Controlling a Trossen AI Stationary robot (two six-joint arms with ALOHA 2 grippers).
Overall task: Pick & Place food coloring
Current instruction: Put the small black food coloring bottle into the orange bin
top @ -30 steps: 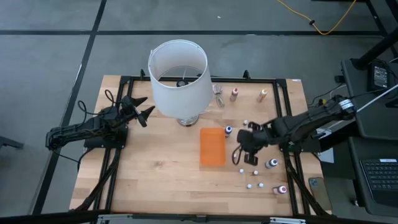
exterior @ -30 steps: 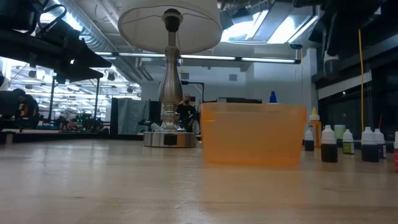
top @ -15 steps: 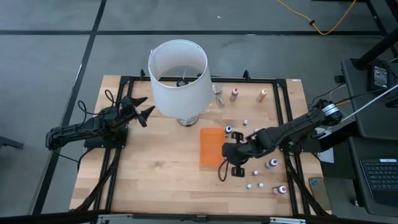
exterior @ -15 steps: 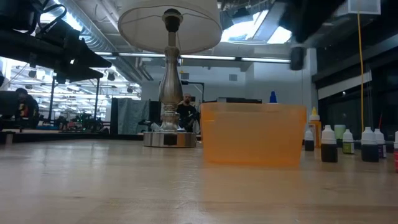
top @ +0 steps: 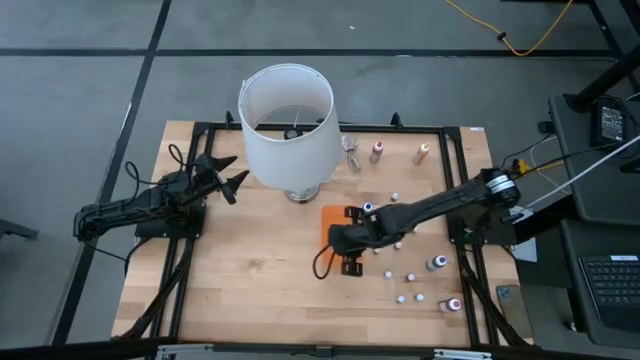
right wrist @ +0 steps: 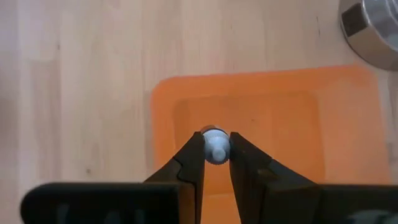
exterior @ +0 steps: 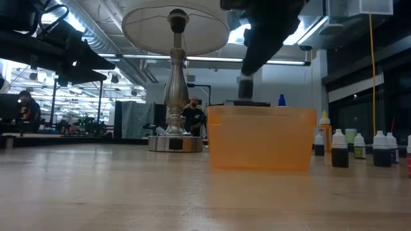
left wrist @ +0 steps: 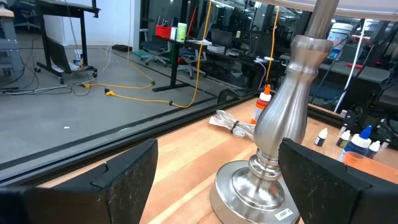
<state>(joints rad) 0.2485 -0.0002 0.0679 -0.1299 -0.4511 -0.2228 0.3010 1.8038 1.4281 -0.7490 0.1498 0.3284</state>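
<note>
My right gripper (top: 345, 243) hangs over the flat orange tray (top: 331, 217) and is shut on a tiny white-capped food coloring bottle (right wrist: 215, 148). In the low view it hovers just above the tray's rim (exterior: 260, 110). Several more small bottles (top: 437, 262) stand on the table right of the tray, and others (top: 377, 151) stand near the far edge. My left gripper (top: 226, 176) waits open at the table's left side, beside the lamp's base (left wrist: 273, 162). My right gripper pinches the little bottle between its two fingers, and the white top (right wrist: 216, 152) shows between the fingertips (right wrist: 194, 155). The fingers come from above, pointing down. The bottle is lifted clear above the orange tray (right wrist: 280, 124).
A lamp with a big white shade (top: 287, 120) stands on a metal base (exterior: 174, 142) just beyond the tray's far end. A bundled cord (top: 352, 153) lies near the far edge. Bare wood (top: 250, 270) lies left of the tray.
My right gripper has swept toward the table's left, from among the bottles on the right to a spot over the orange tray, coming into the low view above the tray's rim. My left arm has kept still.
</note>
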